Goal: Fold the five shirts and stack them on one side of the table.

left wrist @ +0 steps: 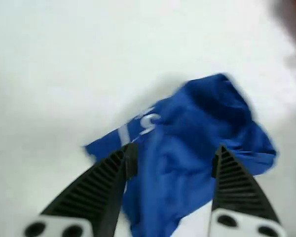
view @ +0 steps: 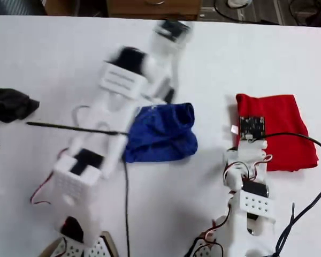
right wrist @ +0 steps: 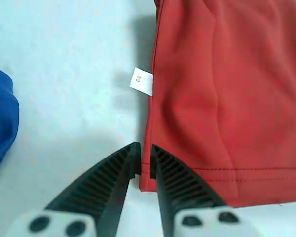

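Note:
A crumpled blue shirt [view: 161,134] lies in the middle of the table. My left gripper [left wrist: 175,154] hovers open above the blue shirt [left wrist: 197,143], one finger to each side of it and nothing held. A folded red shirt [view: 278,131] lies flat on the right side. My right gripper [right wrist: 144,159] is slightly open at the near corner of the red shirt [right wrist: 227,98], just off its hemmed edge, beside a small white label [right wrist: 141,81]. The left arm [view: 117,80] stretches across the table from the front left.
Dark shirts [view: 10,104] are bunched at the table's left edge. A black cable [view: 305,209] loops by the right arm [view: 249,176]. Bare white tabletop [view: 53,48] spreads across the back and between the blue and red shirts.

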